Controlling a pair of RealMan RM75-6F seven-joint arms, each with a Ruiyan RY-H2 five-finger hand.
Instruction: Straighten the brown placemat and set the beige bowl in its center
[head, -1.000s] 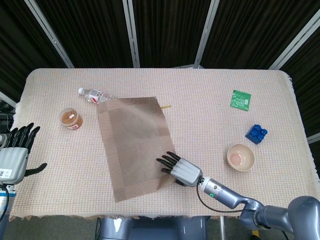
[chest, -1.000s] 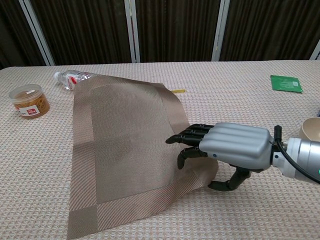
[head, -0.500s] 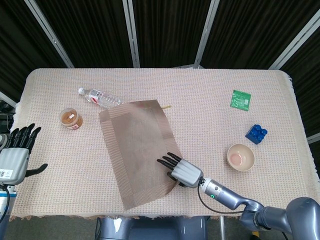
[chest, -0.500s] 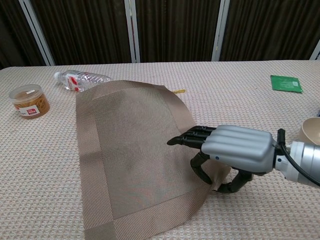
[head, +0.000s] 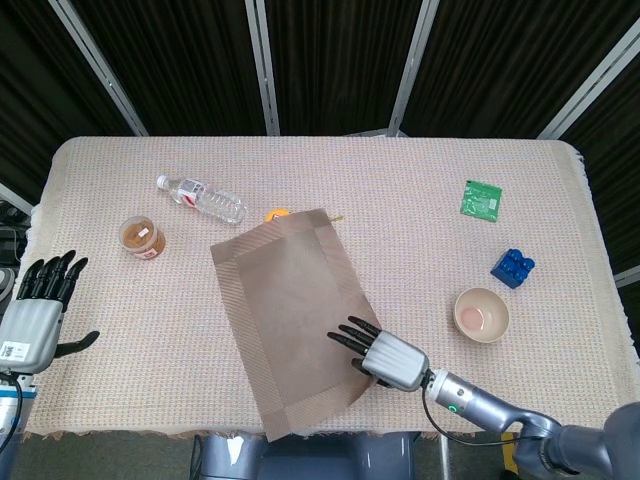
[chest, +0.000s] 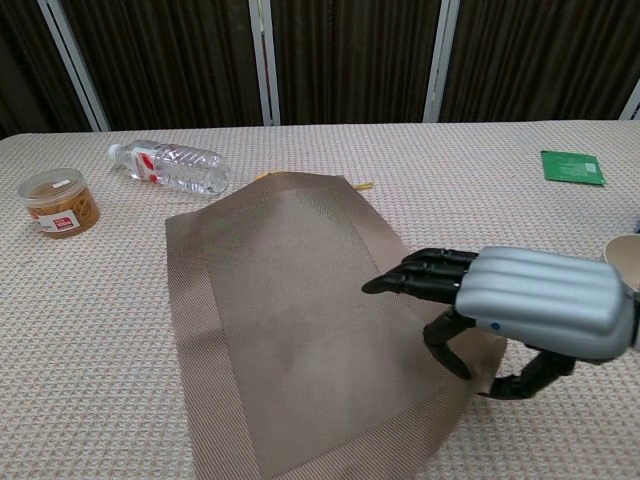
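Both the left hand (head: 42, 310) and right hand (chest: 520, 310) have ridged silver-grey backs and black fingers.

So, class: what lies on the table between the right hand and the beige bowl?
Nothing: in the head view, only bare woven tablecloth separates the right hand from the beige bowl.

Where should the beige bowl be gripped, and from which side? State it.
Grip the beige bowl by its rim, coming from above with the right hand. It sits upright and open-topped, so the thin rim is exposed for a pinch. The near-left rim looks best: a blue block stands beyond it on the far right.
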